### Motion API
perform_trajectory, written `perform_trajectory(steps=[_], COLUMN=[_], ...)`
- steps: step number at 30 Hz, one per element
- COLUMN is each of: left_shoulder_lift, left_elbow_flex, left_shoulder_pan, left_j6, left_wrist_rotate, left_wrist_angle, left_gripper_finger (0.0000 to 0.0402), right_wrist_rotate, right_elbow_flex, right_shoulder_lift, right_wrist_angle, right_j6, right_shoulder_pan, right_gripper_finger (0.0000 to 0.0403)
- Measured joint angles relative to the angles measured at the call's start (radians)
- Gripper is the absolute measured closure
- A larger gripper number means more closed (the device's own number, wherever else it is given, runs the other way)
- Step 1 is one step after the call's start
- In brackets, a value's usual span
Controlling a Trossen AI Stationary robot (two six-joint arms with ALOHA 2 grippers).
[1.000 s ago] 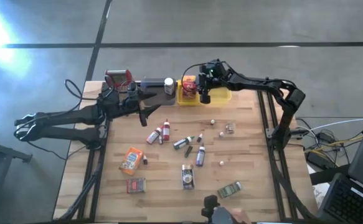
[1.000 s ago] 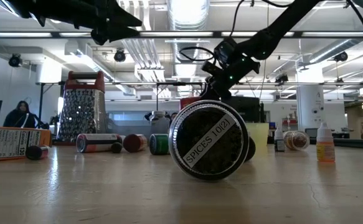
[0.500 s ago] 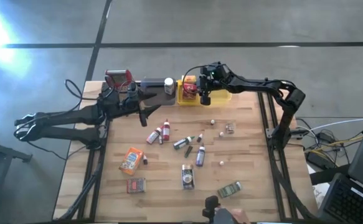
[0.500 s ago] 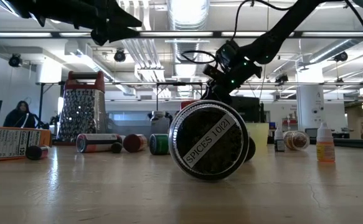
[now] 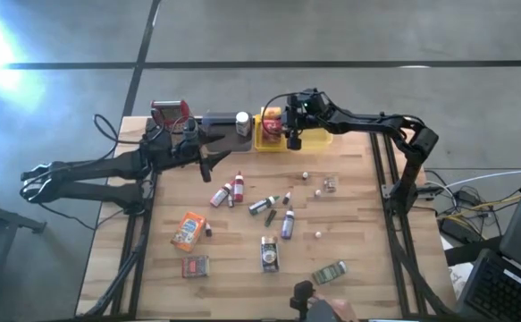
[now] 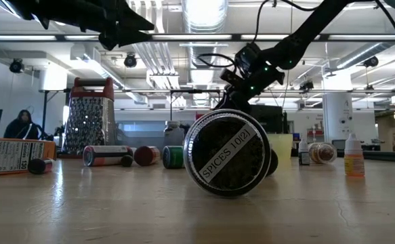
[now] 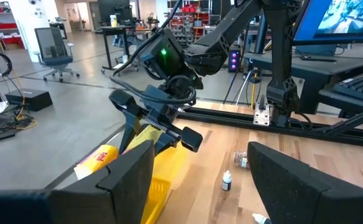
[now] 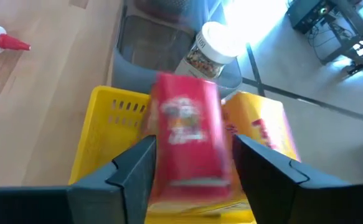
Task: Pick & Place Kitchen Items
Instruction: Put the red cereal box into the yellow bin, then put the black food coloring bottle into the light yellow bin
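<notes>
Black on its clear lid, "SPICES 10(2)" is showing on the round spice tin [image 6: 227, 152] lying on its side at the table's near edge. A red packet [image 8: 187, 140], upright and blurred, is sitting between the right gripper's [image 8: 192, 163] parted fingers over the yellow tray [image 8: 103, 127]; whether they are touching it I cannot tell. The right arm is reaching across the far edge. The left gripper [image 7: 197, 165] is hovering open beside the grey tray [image 5: 220, 121].

Clearance: far edge crowded, near right of counter [image 5: 349, 224] open.

Right tool [image 5: 293, 141] hangs over the yellow tray [image 5: 318, 139], its fingers standing apart with a red packet [image 8: 187, 146] between them. Left tool [image 5: 208, 165] sits beside the grey tray [image 5: 220, 121]. Loose bottles [image 5: 229, 190] clutter the centre; bare wood lies along the right side.
</notes>
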Motion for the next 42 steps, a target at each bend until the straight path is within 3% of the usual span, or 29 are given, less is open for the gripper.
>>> perform_trajectory(steps=[11,17,29,42], left_shoulder_lift=[0.000,0.000,0.000,0.000], left_elbow_flex=[0.000,0.000,0.000,0.000], left_shoulder_pan=[0.000,0.000,0.000,0.000], left_j6=[0.000,0.001,0.001,-0.017], left_wrist_rotate=[0.000,0.000,0.000,0.000], left_wrist_angle=[-0.003,-0.007,-0.009,-0.031], left_gripper_finger=[0.0138,0.0138,0.0138,0.0138], right_wrist_rotate=[0.001,-0.004,-0.003,-0.003], right_elbow_flex=[0.001,0.001,0.001,0.001], right_shoulder_lift=[-0.025,-0.102,-0.260,-0.442], right_wrist_angle=[0.013,0.017,-0.027,-0.297], right_j6=[0.010,0.147,0.305,0.380], right_shoulder_pan=[0.004,0.011,0.014,0.042], right_gripper_finger=[0.0155,0.0160,0.0249,0.0367])
